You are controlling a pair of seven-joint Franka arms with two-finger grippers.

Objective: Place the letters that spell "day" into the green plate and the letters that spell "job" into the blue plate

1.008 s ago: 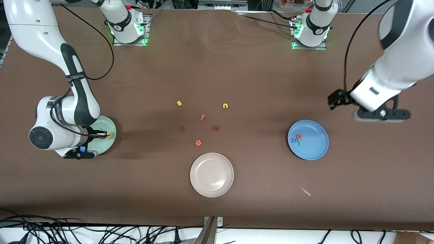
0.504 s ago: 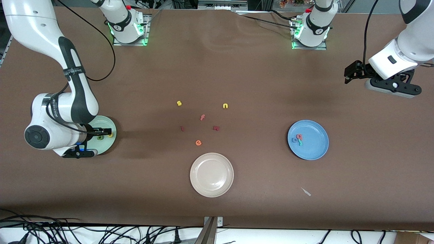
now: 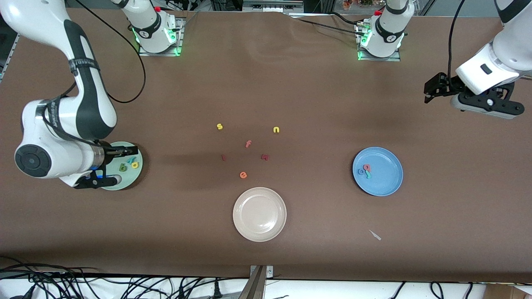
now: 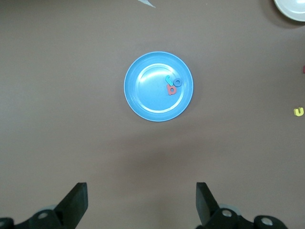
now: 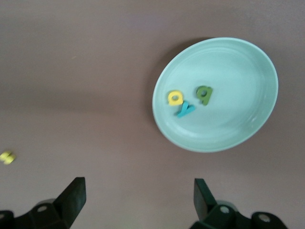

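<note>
Green d (image 5: 204, 94), yellow a (image 5: 175, 98), teal y (image 5: 186, 109) clustered in mint green plate (image 5: 238, 129).

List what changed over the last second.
The right tool let go of the teal y, which now lies in the green plate with the d and a, and drew up and off. The left tool, open, rose away from the blue plate. Loose letters and plates stayed.

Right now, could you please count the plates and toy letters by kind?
Round plates: 3 (mint-green plate, mid-blue plate, cream-white plate)
Toy letters in plates: 6 (dark green d, yellow a, teal y; teal j, blue o, salmon-red b)
Loose letters: 6 (yellow s, yellow n, salmon f, orange e, two dark red letters)
Total: 15
</note>
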